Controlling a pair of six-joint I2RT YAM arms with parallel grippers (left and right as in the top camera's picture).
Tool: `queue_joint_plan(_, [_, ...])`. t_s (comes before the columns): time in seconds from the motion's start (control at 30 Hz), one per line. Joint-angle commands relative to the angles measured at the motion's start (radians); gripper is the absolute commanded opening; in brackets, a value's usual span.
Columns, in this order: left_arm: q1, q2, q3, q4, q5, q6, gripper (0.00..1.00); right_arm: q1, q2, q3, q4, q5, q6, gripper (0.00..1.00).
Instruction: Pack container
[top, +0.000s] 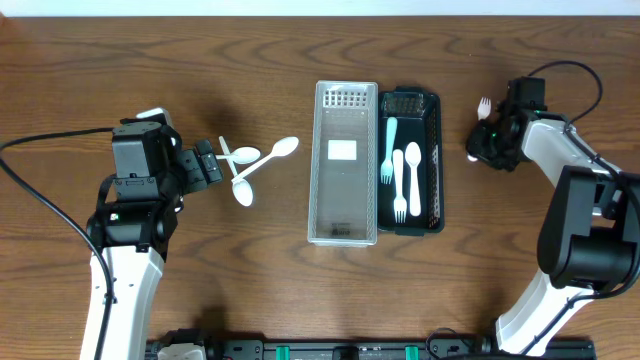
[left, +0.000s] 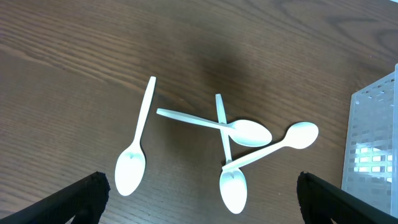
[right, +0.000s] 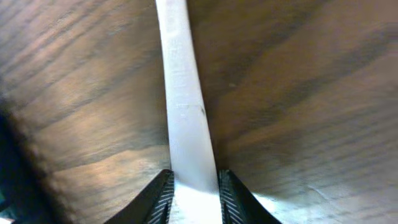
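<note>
The black container (top: 433, 150) sits right of centre on the surface, touching a clear perforated bin (top: 345, 205). I count three pale pieces of cutlery (top: 412, 170) already lying in it.

My right pincer (right: 194, 186) is low over the wood, well to the right of the container, with its fingers pinching a white utensil (right: 182, 106) by the handle. From overhead its far end looks like fork tines, though it is too small for me to be sure.

My left pincer (left: 202, 196) is spread wide over four white spoons (left: 250, 132), three of which cross each other.

I judge the step in hand to be picking up the right-hand piece. Next I need to lift it straight up, carry it left over the container and lay it lengthwise beside the others. The crossed spoons will need separating one at a time.
</note>
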Motion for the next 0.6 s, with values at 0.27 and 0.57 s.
queue_joint_plan(0.27, [-0.004,0.004,0.017,0.0,-0.002,0.016,0.98,-0.011,0.072,-0.054,-0.094,0.256,0.023,0.26])
queue_joint_plan(0.57, [-0.004,0.004,0.017,0.0,-0.002,0.017,0.98,-0.006,0.02,-0.034,-0.1,0.18,-0.05,0.21])
